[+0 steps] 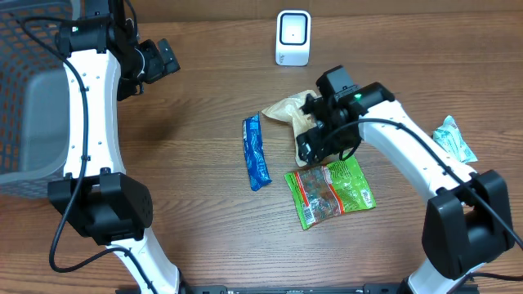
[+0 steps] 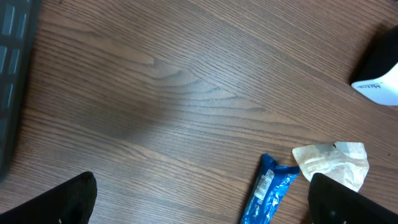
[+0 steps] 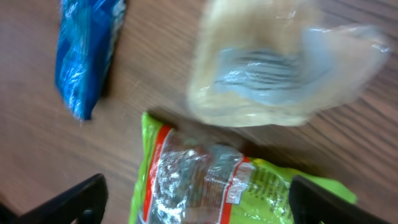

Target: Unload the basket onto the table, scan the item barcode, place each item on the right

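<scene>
A white barcode scanner (image 1: 292, 37) stands at the back of the table, and its edge (image 2: 382, 84) shows in the left wrist view. On the wood lie a blue snack bar (image 1: 256, 153), a crumpled beige bag (image 1: 288, 110) and a green and red packet (image 1: 331, 190). My right gripper (image 1: 315, 147) hovers open over the near end of the beige bag and the top of the green packet (image 3: 205, 174); the packet lies flat between the spread fingers, not gripped. My left gripper (image 1: 163, 57) is open and empty at the back left, with the blue bar (image 2: 270, 190) on the table well to its right.
A grey mesh basket (image 1: 29, 90) fills the left edge of the table. A teal packet (image 1: 453, 139) lies at the far right, beside the right arm. The beige bag (image 3: 273, 68) and blue bar (image 3: 87, 56) lie close together ahead of the right gripper.
</scene>
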